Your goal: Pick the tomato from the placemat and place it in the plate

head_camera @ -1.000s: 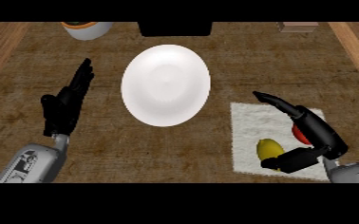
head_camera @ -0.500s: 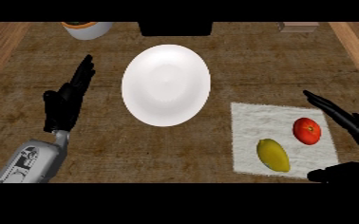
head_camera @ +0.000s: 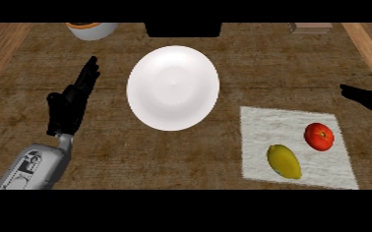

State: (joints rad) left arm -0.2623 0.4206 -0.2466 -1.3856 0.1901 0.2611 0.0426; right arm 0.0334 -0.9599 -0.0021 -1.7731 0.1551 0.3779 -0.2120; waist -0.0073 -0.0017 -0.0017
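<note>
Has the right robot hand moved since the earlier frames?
Yes. The right robot hand has left the placemat for the view's right edge.

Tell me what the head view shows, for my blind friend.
A red tomato lies on a white placemat at the right, beside a yellow fruit; the white plate in the middle holds nothing. The left hand rests open at the left; only a bit of the right hand shows.

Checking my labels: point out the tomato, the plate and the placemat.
tomato (head_camera: pixel 319 136): head view, middle of its red skin.
plate (head_camera: pixel 173 88): head view, bare middle.
placemat (head_camera: pixel 267 126): head view, bare far-left part.
</note>
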